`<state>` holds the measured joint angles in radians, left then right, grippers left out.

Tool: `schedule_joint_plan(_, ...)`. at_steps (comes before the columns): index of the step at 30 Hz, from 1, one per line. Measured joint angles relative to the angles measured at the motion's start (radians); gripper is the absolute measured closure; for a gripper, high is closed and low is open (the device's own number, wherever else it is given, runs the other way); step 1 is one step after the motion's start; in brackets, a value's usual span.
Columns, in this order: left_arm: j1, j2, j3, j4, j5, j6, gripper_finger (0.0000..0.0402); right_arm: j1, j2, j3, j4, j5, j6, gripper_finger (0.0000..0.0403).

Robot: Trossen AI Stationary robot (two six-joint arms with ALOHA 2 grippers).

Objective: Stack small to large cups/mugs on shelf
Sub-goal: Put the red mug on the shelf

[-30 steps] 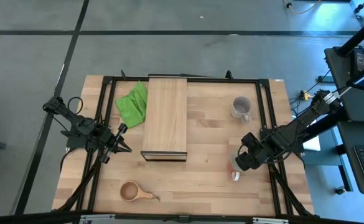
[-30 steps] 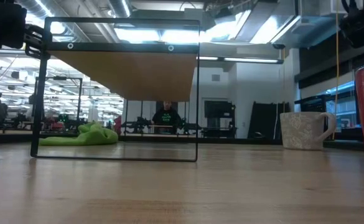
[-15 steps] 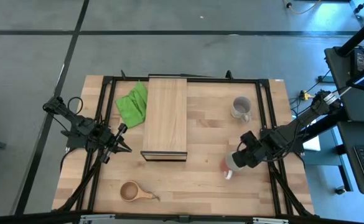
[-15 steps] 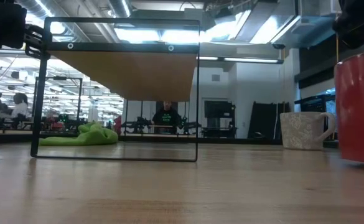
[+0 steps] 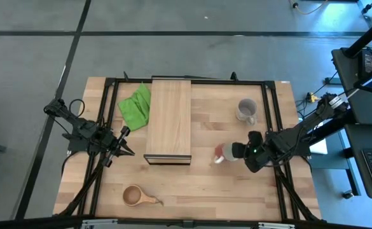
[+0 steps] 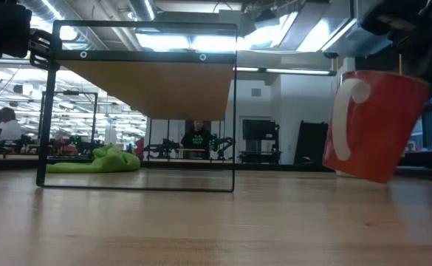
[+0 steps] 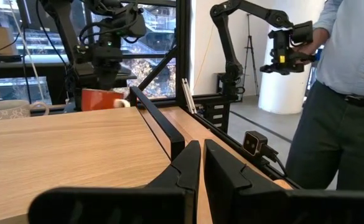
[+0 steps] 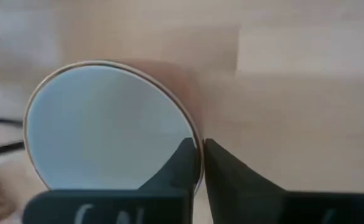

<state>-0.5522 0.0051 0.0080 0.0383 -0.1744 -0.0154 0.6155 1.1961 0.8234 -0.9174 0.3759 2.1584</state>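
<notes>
The right claw (image 5: 235, 152), pinched shut on the rim of the red mug (image 5: 221, 153), holds it tilted above the bench (image 5: 205, 184) just beside the shelf (image 5: 169, 118), while the left claw (image 5: 127, 152) waits closed and empty at the shelf's other side.

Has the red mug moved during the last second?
Yes. The red mug, held by the right tool, went up off the table and closer to the shelf.
</notes>
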Motion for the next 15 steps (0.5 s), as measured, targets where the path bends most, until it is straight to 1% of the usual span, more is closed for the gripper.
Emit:
schedule_joint_plan(2,0.0,0.0,0.0,0.0,0.0,0.0,0.0388,0.004,0.02,0.0,0.044,-0.055,0.003,0.0372)
schedule_joint_plan(4,0.0,0.0,0.0,0.0,0.0,0.0,0.0388,0.013,0.034,0.007,0.051,-0.067,0.008,0.0373)
schedule_joint_plan(6,0.0,0.0,0.0,0.0,0.0,0.0,0.0388,0.014,0.053,0.039,0.013,-0.069,0.009,0.0378)
schedule_joint_plan(10,0.0,0.0,0.0,0.0,0.0,0.0,0.0388,0.013,0.074,0.142,-0.152,-0.071,0.005,0.0382)
schedule_joint_plan(13,0.0,0.0,0.0,0.0,0.0,0.0,0.0388,0.013,0.088,0.211,-0.291,-0.124,-0.014,0.0374)
schedule_joint_plan(15,0.0,0.0,0.0,0.0,0.0,0.0,0.0388,0.013,0.097,0.241,-0.345,-0.151,-0.017,0.0371)
